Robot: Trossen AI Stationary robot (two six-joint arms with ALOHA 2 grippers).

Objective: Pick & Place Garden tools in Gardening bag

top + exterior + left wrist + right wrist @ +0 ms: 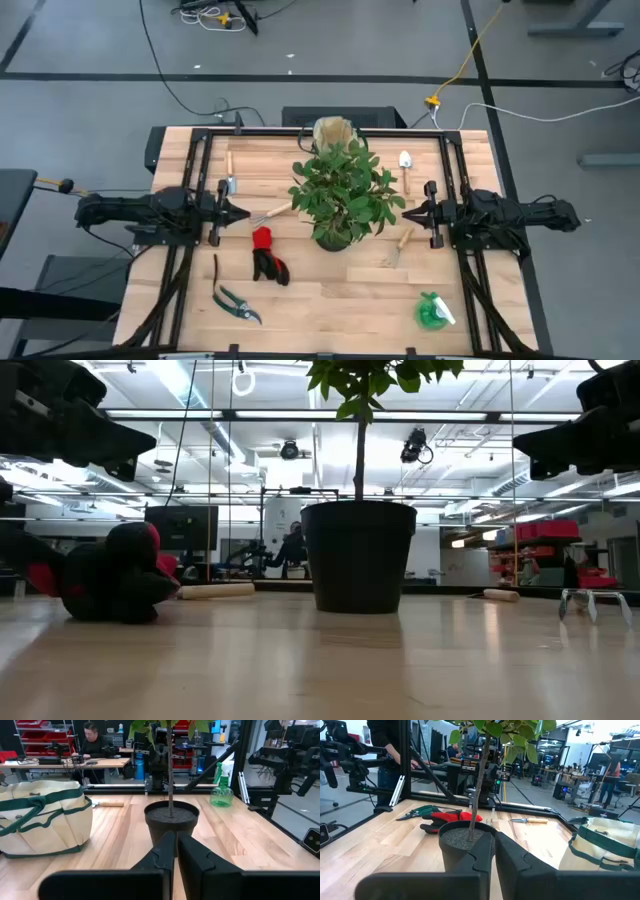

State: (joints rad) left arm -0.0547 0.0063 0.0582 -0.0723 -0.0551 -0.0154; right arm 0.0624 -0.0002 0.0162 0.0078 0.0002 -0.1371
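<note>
Left of the plant the limp red-and-black gloves [105, 575] should squash, so we'd pinch mid-cuff; both the left gripper [240, 213] and right gripper [410, 213] sit closed, empty.

My left arm extends level from the left edge, its left gripper [243, 213] pointing inward with fingers [165, 851] pressed together. My right arm mirrors it from the right edge; the right gripper [408, 213] points inward, fingers [482, 851] likewise together. Neither holds anything.

The potted plant [340, 200] stands mid-table between both arms, its foliage overhanging the gardening bag [335, 132] behind it.
</note>
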